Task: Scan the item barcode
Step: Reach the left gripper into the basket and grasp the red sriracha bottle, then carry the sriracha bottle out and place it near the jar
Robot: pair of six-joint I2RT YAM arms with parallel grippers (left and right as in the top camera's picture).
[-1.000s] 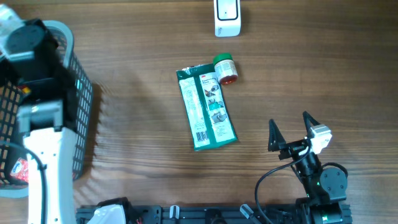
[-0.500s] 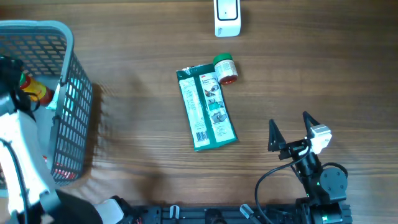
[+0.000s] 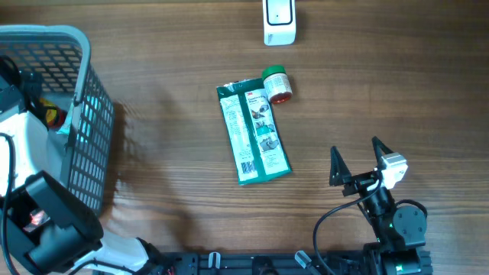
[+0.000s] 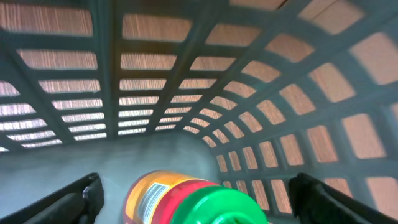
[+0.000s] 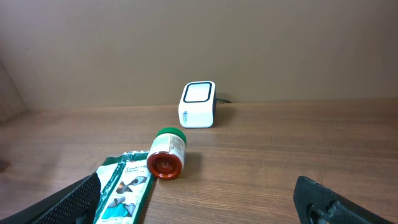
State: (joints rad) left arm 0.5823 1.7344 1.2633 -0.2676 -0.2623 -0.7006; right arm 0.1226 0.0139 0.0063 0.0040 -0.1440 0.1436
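Left gripper (image 4: 196, 182) hangs inside the basket (image 4: 261, 124), jaws spread wide either side of a green-capped bottle (image 4: 186, 202); right gripper (image 3: 357, 158) rests with fingers parted.

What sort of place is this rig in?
Probably a mock retail checkout bench: a white barcode scanner stands on a wood-grain table, a grey mesh basket holds a bottle, and a green packet and small jar lie out.

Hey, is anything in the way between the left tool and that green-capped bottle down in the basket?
Nothing visible is. In the left wrist view the green-capped bottle lies right between the open jaws of the left tool, with only the basket mesh wall behind it.
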